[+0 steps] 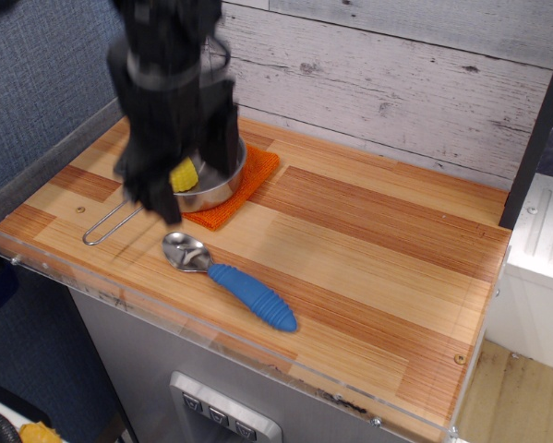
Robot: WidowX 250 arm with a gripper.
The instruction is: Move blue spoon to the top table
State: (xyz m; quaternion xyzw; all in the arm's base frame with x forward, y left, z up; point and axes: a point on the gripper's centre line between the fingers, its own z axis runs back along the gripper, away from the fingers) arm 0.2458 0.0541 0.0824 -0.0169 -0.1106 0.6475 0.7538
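Only one view here, looking down at the counter [368, 240] from the front. It's a butcher-block top with light and reddish striped planks and a clear acrylic rim [36, 258] running along the left and front edges. The whole right half of the wood is bare, so there's loads of open room over there and toward the back wall.

The blue spoon [230, 277] lies flat near the front edge, left of centre. Its shiny bowl points up-left and the ribbed blue handle runs down-right toward the rim. It's close to that front rim but not touching it, and nothing is on top of it.

The tool [161, 198] hangs low over the back-left area, a big black mass covering most of a steel pan [222, 180]. Its lower tip sits just above and left of the spoon's bowl, apart from it. I honestly can't tell how far open it is; the fingers blur into the dark body. It doesn't look like it's carrying anything.

Peeking out from behind it is a yellow corn piece [185, 174] inside the pan. The pan sits on an orange cloth [248, 189], and its thin wire handle [110, 226] sticks out toward the left front.

Behind is a whitewashed plank wall [396, 74]; a blue textured panel [45, 83] stands on the left.
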